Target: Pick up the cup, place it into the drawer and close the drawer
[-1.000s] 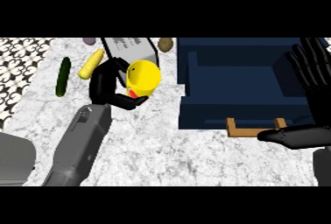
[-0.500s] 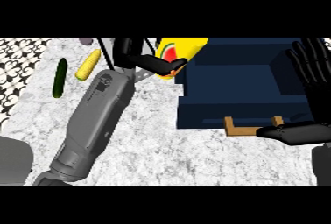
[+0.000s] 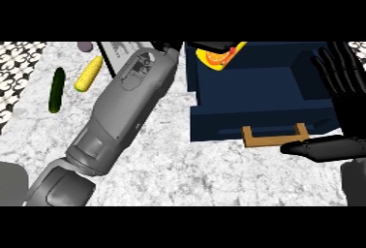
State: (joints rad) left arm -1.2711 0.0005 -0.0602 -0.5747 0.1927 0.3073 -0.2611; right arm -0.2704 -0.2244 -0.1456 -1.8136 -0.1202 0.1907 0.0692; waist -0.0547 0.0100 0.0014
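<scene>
Yellow cup (image 3: 220,54) held over the back corner of the open blue drawer (image 3: 250,92)

The left hand (image 3: 207,46) curls round the cup; the cup is tipped on its side, its long way slanting up to the right; the right hand (image 3: 343,82) rests open, fingers up, beside the drawer's right wall; a wooden handle (image 3: 275,135) sits on the drawer's front.
</scene>
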